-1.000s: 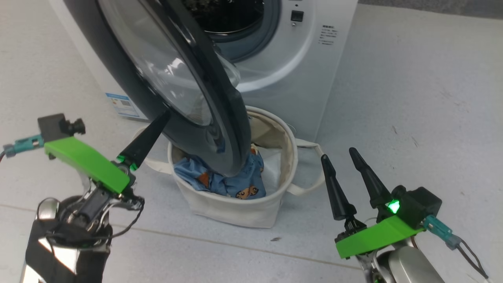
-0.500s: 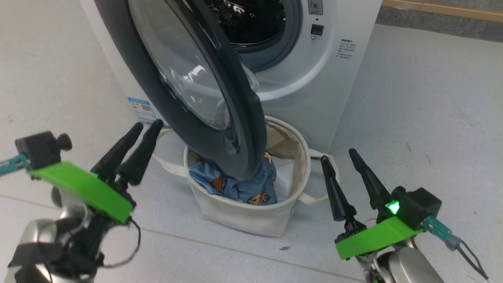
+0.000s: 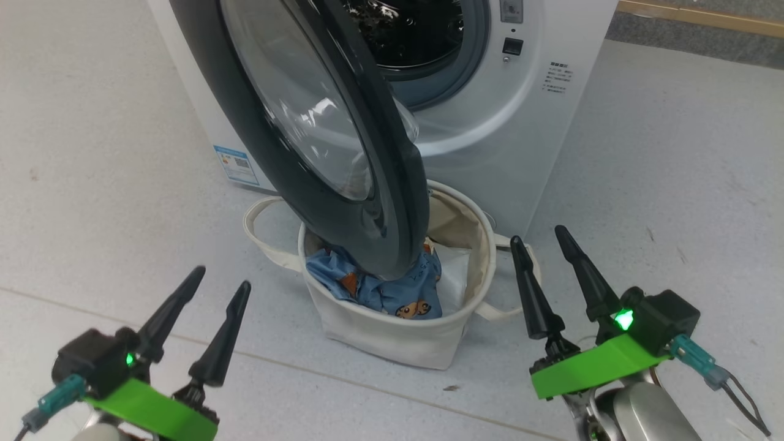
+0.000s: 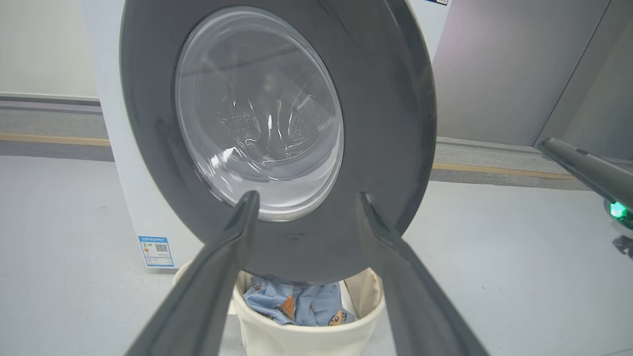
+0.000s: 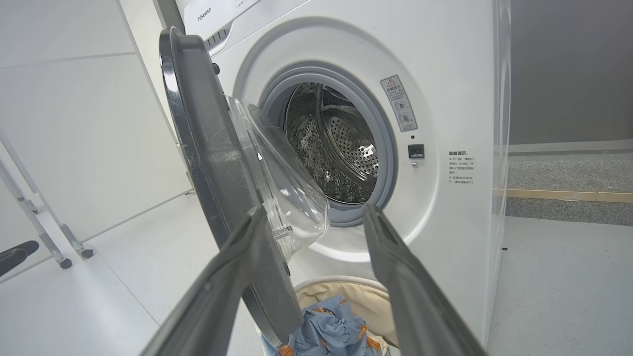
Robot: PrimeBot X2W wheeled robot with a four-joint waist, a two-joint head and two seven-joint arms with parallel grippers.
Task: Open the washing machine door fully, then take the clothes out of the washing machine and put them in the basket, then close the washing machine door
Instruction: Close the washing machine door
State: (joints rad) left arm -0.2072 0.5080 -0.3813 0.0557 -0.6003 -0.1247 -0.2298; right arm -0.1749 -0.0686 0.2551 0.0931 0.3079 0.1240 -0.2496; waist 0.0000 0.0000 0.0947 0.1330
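Blue clothes (image 3: 367, 297) sit in basket (image 3: 380, 335) between left tool (image 3: 222, 277) and right tool (image 3: 536, 235).

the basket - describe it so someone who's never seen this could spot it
Find the white washing machine with its black-rimmed round door swung open. On the floor below the door sits the basket: round, cream canvas, loop handles, holding blue bear-print clothes.

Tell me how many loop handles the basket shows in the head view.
2. The left handle loops out from the basket on its left; the right handle sticks out on its right, partly behind a finger of the right gripper. None seems hidden.
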